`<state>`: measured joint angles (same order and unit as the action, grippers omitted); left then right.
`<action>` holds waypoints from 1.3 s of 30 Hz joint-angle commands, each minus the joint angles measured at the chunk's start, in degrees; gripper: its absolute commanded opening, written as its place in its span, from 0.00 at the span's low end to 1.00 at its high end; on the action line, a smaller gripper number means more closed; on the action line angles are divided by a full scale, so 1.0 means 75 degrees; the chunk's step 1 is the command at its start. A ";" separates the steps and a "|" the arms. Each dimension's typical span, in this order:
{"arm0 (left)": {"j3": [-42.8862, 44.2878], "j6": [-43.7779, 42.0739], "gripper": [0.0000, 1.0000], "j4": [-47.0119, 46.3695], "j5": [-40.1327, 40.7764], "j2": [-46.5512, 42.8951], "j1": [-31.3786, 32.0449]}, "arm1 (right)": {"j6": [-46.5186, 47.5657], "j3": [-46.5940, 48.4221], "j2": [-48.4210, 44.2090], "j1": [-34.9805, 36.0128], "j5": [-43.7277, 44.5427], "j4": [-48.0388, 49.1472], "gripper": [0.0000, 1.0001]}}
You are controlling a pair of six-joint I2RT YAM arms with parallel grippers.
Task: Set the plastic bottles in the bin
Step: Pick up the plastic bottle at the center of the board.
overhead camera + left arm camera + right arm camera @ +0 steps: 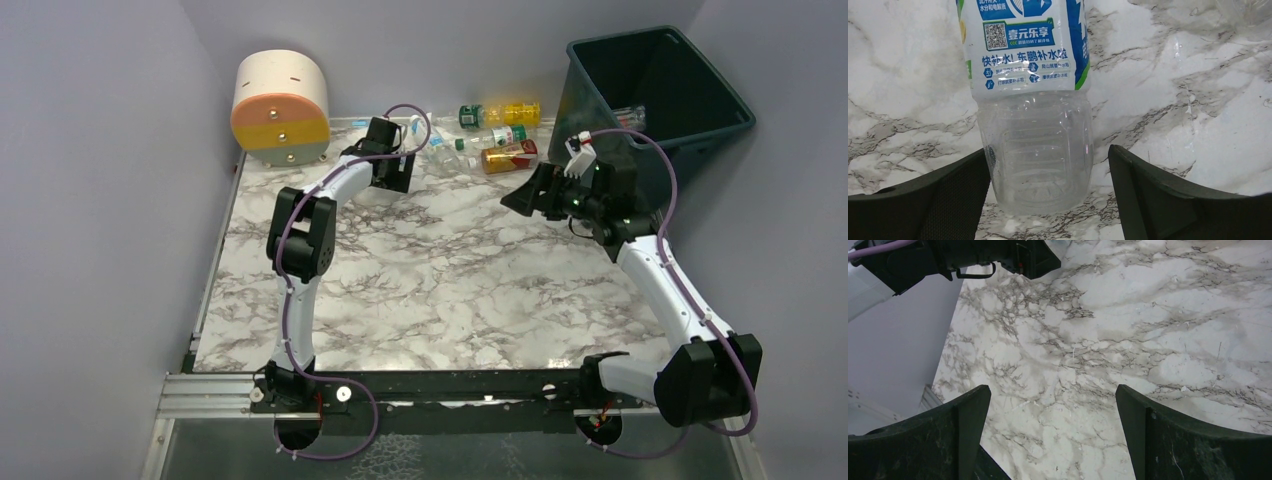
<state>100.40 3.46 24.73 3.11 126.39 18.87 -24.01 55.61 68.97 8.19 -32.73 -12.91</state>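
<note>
L arm [300, 235] reaches to the far-left part of the table [440, 290], close to a round cream/orange/yellow drum [281, 108]. In the L wrist view we see the L fingers [973, 172] spread wide w/ a clear bottle [1038, 150] lying on the marble btwn them. It has a white-and-blue label and its base end is toward the camera. One finger touches or nearly touches the bottle's side. The other stands apart from it w/ marble showing in the gap, so it's not clamped.

R fingers [970, 407] are also released, w/ nothing btwn them and only marble below. In the top view they hang over the table just in front of the bin [680, 75].

The bin sits at the far-right corner, dark teal. We make out sth clear w/ a bit of red inside it, too small to tell for sure.

Four more bottles lie on their sides along the far edge btwn drum and bin:
- clear bottle, just right of the L fingers
- yellow bottle [505, 111], farthest back
- green-label bottle [490, 137], just in front of it
- red-label bottle [510, 156] w/ orange liquid, nearest the R fingers
</note>
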 commanded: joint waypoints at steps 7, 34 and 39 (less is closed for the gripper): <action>0.0248 0.0211 0.74 -0.0165 0.0150 -0.0079 0.0011 | -0.0052 -0.0096 -0.0083 0.0056 -0.0136 0.0231 0.98; -0.1204 0.1073 0.56 -0.0206 -0.0946 -0.2748 0.0015 | -0.0131 -0.0150 0.0074 0.0159 -0.0161 0.0379 0.98; -0.1769 0.1167 0.56 -0.0473 -0.2301 -0.3775 0.0044 | -0.0183 -0.0128 0.0045 0.0167 -0.0211 0.0397 0.98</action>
<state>90.19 10.61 24.12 -3.75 104.49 18.87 -24.67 55.09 69.01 9.04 -32.75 -11.77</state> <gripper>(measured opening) 0.656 0.986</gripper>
